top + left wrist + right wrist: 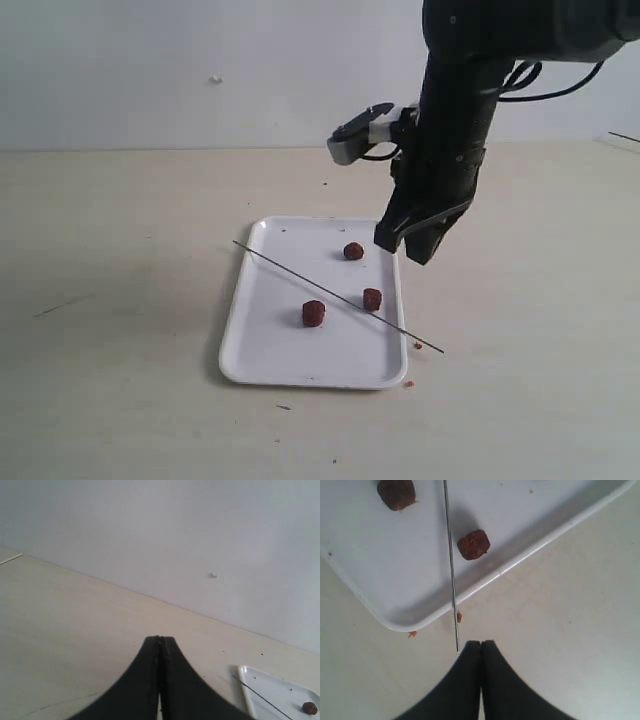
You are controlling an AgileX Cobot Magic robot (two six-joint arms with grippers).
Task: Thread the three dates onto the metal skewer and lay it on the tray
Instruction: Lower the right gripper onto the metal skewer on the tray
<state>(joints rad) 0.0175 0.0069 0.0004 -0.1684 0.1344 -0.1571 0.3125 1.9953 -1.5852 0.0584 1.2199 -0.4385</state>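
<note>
Exterior view: dates unthreaded

Left gripper (161, 645) is clenched empty. Mid-frame, the metal skewer (340, 297) lies diagonally across the tray (262, 345) among the three dates (314, 314). Right gripper (418, 247), closed on nothing, hovers beside; a glancing pinch could roll it away.

Black arm (455, 110), tapered fingers (400, 228), grey camera (358, 140)
</note>
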